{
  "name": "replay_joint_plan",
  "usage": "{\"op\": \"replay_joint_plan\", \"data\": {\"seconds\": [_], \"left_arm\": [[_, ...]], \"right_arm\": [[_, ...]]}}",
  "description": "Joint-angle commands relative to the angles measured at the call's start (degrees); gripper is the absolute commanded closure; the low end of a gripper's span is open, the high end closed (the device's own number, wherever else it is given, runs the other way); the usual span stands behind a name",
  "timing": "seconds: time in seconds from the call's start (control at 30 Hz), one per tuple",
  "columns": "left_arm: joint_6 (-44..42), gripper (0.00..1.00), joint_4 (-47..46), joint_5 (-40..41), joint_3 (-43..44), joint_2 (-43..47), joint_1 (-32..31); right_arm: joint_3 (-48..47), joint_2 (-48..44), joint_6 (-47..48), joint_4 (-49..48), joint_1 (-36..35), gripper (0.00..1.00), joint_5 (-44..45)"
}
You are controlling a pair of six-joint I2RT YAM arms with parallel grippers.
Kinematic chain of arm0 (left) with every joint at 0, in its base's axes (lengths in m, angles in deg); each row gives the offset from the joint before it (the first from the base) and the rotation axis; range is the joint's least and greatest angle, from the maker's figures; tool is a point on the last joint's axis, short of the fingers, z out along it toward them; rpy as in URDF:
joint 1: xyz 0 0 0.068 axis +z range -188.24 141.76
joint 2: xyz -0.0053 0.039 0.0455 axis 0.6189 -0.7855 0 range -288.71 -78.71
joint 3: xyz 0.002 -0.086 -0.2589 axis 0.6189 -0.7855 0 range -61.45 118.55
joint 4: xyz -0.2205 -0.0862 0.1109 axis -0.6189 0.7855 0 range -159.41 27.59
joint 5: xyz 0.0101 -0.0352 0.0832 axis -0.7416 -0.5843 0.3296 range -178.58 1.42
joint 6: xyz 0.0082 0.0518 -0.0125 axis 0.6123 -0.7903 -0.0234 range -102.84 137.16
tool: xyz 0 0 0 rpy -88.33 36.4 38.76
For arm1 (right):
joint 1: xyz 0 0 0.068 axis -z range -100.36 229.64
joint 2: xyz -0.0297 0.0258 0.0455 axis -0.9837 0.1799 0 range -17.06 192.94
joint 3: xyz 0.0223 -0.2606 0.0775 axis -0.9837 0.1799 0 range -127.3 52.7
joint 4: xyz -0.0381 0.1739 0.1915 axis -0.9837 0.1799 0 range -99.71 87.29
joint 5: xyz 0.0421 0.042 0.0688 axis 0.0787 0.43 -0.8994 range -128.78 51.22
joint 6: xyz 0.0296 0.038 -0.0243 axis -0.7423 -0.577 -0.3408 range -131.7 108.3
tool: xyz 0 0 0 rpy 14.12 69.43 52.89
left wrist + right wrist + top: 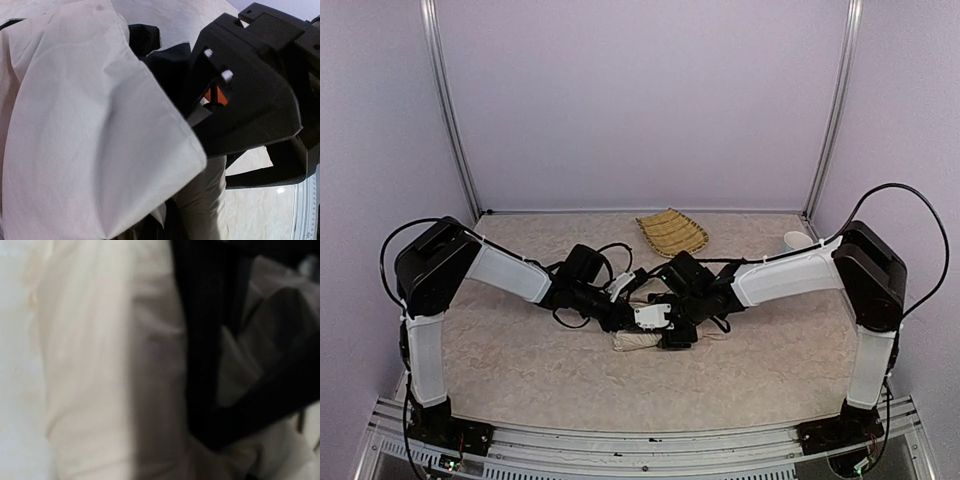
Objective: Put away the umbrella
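The umbrella (pixel 90 140) was seen as matt, finely woven cream cloth, softly creased. The table (pixel 520 370) was finished in a smooth, marbled beige surface. The basket tray (pixel 671 232) was woven of coarse straw.

Left end effector (pixel 625 312) closed; right end effector (pixel 678 325) alongside, state unclear.

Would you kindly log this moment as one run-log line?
umbrella: bunched at centre | left hand: shut, at the fabric | right hand: over umbrella, grip unclear | basket: behind, apart
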Motion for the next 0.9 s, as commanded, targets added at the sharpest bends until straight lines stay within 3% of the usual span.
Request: {"op": "replay_joint_plan", "data": {"seconds": [0.0,0.23,0.37,0.57,0.7,0.87], "left_arm": [[-2.72,0.98,11.81,1.22,-3.99,-3.47,1.49],[2.13,0.66,-3.4,-3.33,-10.06,6.04,5.15],[6.7,0.5,-14.31,0.54,-14.48,11.43,6.16],[7.93,0.52,-36.48,7.16,-31.39,27.03,6.53],[-2.15,0.62,-31.78,15.67,-35.16,34.55,1.36],[-27.46,0.57,-20.41,32.25,-34.51,36.26,-13.05]], "right_arm": [[-3.77,8.34,-4.23,13.72,1.72,0.35,-1.44],[-4.92,11.1,-6.96,19.9,2.13,0.55,-7.14],[-5.03,11.16,-8.33,20.89,2.07,0.61,-7.92],[-5.44,9.72,-10.9,22.93,2.54,0.66,-14.87],[-8.1,11.34,-12.47,28.43,3.37,0.7,-21.85],[-10.64,14.63,-12.28,36.12,4.72,0.7,-30.67]]}}
